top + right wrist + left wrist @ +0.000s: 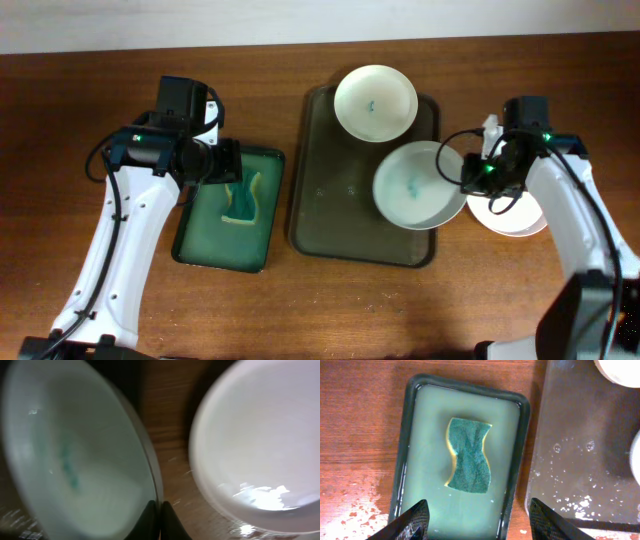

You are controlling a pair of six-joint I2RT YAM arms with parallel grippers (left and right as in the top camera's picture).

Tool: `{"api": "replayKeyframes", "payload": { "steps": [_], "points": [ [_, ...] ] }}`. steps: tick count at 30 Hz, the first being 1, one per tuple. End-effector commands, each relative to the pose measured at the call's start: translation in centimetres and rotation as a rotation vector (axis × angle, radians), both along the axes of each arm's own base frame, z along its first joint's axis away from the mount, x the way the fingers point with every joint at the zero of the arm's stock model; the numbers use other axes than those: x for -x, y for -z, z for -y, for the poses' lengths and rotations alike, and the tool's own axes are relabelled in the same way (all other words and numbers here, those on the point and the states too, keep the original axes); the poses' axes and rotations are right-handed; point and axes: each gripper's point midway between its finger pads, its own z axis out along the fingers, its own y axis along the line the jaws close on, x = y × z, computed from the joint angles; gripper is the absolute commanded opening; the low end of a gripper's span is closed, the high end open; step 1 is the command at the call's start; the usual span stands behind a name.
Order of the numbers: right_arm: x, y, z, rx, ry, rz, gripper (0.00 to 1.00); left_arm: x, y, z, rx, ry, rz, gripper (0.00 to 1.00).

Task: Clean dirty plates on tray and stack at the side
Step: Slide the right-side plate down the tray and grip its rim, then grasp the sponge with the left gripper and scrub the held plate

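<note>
The left claw (pixel 478 502) hangs with fingers spread wide over the small dark green rectangular tray (pixel 405 460) of cloudy water. Ahead of it, in line with the gap between the fingers, lies the wavy green-and-yellow sponge (pixel 468 455), with water all around it and the tray's raised rim hemming it in. To that claw's right, the large olive-brown rectangular tray (pixel 580 460) offers bare, wet floor. The right claw (pixel 159 507) is pinched on the rim of the mint-tinted round plate (pixel 65 450). Just beyond, a white round plate (pixel 260 435) crowds its other side, leaving only a narrow strip of wooden table (pixel 165 415) between them.
</note>
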Motion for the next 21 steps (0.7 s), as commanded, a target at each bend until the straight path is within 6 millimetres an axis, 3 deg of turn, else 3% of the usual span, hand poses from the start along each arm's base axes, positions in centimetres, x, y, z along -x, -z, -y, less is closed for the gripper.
{"api": "replayKeyframes", "payload": {
  "steps": [1, 3, 7, 9, 11, 13, 14, 17, 21],
  "points": [
    [1.6, 0.0, -5.3, -0.071, -0.070, -0.066, 0.04, 0.5, 1.9, -0.8, -0.029, -0.016, -0.037, 0.59],
    [2.6, 2.1, -7.6, -0.070, -0.064, -0.117, 0.04, 0.8, 4.9, -0.8, -0.036, -0.015, -0.090, 0.57],
    [2.5, 4.2, -7.7, 0.002, 0.029, -0.107, 0.04, -0.1, 12.3, -0.1, -0.022, -0.001, -0.141, 0.51],
    [2.1, 4.2, -7.8, -0.003, 0.027, -0.087, 0.04, -0.7, 15.5, 0.2, -0.033, 0.005, -0.177, 0.38],
    [2.0, 4.1, -7.9, -0.004, 0.026, -0.083, 0.04, -1.0, 17.6, 0.3, -0.041, 0.008, -0.205, 0.32],
    [2.1, 4.3, -7.9, -0.003, 0.026, -0.088, 0.05, -0.3, 20.4, 0.2, -0.051, 0.008, -0.278, 0.11],
    [2.3, 4.4, -7.8, -0.002, 0.026, -0.092, 0.05, 0.0, 21.0, 0.2, -0.051, 0.009, -0.296, 0.03],
    [2.8, 5.5, -7.7, 0.000, 0.025, -0.102, 0.07, 0.0, 20.5, 0.2, -0.052, 0.009, -0.306, 0.00],
    [2.6, 6.8, -7.8, -0.005, 0.018, -0.067, 0.04, -1.9, 14.2, 0.5, -0.043, 0.009, -0.244, 0.00]
  ]
}}
